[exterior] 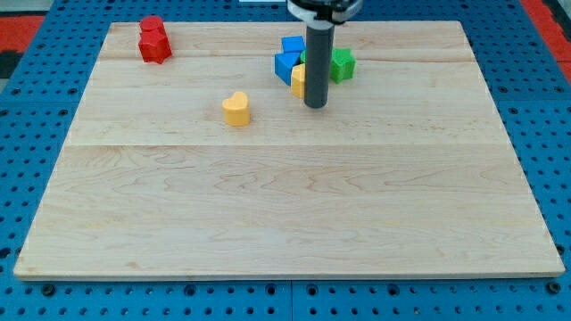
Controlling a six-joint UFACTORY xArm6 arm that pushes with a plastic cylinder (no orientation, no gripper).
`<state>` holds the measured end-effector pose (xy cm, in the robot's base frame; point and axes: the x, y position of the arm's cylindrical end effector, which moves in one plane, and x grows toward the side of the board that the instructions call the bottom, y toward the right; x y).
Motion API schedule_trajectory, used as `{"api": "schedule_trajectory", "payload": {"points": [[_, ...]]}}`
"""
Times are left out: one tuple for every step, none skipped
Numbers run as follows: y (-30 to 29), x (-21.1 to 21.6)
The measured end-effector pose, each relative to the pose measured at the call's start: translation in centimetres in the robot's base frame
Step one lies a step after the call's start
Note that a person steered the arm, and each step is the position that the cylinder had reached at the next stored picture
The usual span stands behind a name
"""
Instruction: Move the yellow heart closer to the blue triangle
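The yellow heart (236,109) lies on the wooden board left of centre, towards the view's top. A blue block (288,59), its shape not clear, sits up and to the right of it, in a cluster with a yellow block (298,79) and a green block (341,64). My tip (316,106) stands on the board just below this cluster, right of the yellow heart and apart from it. The rod hides part of the yellow and green blocks.
A red block (153,40) sits near the board's top left corner. The wooden board (285,214) lies on a blue perforated table, with its edges all in view.
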<state>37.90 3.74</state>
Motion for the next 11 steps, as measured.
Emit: {"api": "schedule_trajectory", "payload": {"points": [[-3.9,0.6],[-8.0,1.9],[-8.6,4.3],[-12.1,4.1],[-12.2,1.2],[-10.4,0.2],[-7.8,0.0],[-7.0,-2.1],[-7.0,-5.2],[-6.0,-4.3],[-6.1,-0.5]]}}
